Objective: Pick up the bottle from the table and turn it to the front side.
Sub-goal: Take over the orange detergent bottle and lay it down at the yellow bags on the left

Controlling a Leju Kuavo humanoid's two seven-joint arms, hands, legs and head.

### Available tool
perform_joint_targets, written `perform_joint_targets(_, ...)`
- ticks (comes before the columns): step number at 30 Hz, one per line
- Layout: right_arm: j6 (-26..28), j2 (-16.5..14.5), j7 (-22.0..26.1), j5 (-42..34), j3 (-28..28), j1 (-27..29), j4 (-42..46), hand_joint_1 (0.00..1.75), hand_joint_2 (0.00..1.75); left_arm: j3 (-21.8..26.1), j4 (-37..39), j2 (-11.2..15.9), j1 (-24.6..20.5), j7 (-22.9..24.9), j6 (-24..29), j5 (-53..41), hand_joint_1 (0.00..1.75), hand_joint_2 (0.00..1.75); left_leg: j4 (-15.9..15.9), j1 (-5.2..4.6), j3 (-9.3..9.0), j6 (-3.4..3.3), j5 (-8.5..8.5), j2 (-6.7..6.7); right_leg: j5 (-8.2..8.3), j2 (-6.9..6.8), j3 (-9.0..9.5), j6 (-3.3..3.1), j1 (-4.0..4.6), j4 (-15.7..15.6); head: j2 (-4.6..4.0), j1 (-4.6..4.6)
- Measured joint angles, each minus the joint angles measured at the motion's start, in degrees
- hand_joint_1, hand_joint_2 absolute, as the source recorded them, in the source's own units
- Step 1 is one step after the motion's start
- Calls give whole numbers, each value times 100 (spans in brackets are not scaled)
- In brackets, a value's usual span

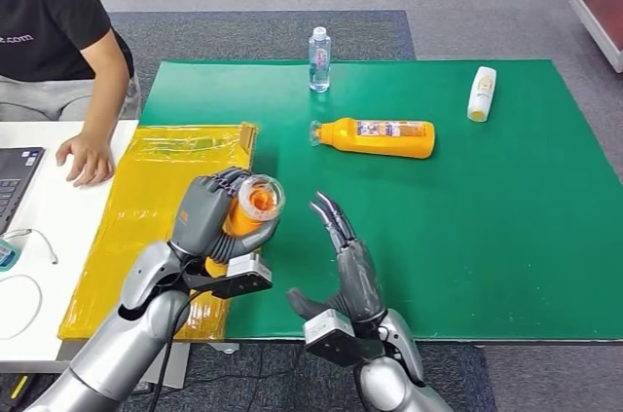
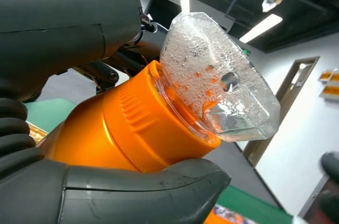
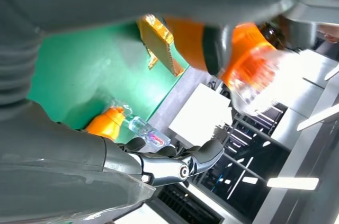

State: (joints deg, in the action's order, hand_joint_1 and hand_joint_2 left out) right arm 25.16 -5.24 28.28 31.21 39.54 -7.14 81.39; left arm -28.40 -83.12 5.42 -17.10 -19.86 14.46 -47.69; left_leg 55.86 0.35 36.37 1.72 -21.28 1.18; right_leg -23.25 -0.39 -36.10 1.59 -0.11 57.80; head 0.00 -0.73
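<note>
My left hand (image 1: pixel 209 217) grips an orange bottle (image 1: pixel 246 212) with a clear cap (image 1: pixel 262 200), lifted above the near left part of the green table, cap end tilted up toward me. In the left wrist view the orange bottle (image 2: pixel 132 128) sits between thumb and fingers, its clear cap (image 2: pixel 217 78) full of bubbles. My right hand (image 1: pixel 346 256) is open just to the right of the bottle, fingers stretched forward, not touching it. The right wrist view shows the held bottle (image 3: pixel 243 57) beyond my right hand's fingers (image 3: pixel 176 163).
A second orange bottle (image 1: pixel 379 136) lies on its side mid-table on the green mat (image 1: pixel 477 237). A small clear water bottle (image 1: pixel 318 58) stands at the far edge, a white bottle (image 1: pixel 481 93) lies far right. A yellow-taped cardboard box lies left; a person's hand (image 1: pixel 88 157) rests beside it.
</note>
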Motion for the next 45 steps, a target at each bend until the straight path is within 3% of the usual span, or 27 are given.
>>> perform_joint_targets(17,-85,-51,-21,-320,-302,189,45,0,0,-122,222,248,-57,78,7,-557,175,175,0,0,-1,1,0,0,0,1,2,0,0,0,0,-2)
perform_joint_targets(34,155,-84,122,-801,-1474,620,479,0,0,-139,242,501,-63,198,-17,-925,175,175,-1,1,-18,7,-4,2,5,8,12,-10,1,2,0,-1)
perform_joint_targets(45,73,-163,158,-859,-1831,805,568,0,0,-136,281,828,-242,357,-464,-1197,175,175,-1,1,-26,9,1,2,8,8,17,-15,1,6,0,0)
